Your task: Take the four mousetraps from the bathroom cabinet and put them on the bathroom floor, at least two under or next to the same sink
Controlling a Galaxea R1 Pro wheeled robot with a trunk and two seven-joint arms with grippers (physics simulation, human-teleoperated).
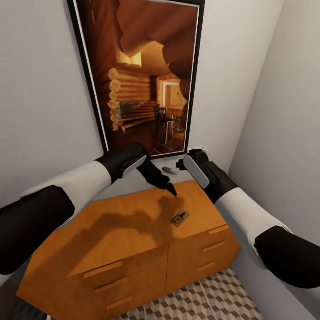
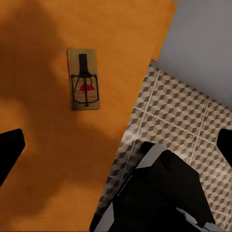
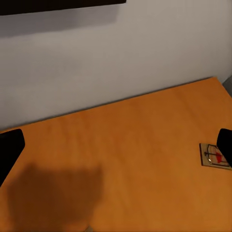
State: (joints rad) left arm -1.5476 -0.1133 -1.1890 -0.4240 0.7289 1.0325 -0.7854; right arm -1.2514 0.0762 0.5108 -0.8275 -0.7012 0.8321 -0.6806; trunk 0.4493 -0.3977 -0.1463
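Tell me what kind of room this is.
Probably a small bathroom corner: cube-patterned floor tiles, a low orange-brown cabinet against plain grey walls, and a framed picture above. One mousetrap lies on the cabinet top.

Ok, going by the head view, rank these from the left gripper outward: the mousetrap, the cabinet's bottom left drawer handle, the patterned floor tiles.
1. Mousetrap: on the cabinet top, just below and right of the left gripper.
2. Bottom left drawer handle: low on the cabinet front.
3. Floor tiles: below the cabinet, at the picture's bottom; roughly as far in the picture, but lower still.
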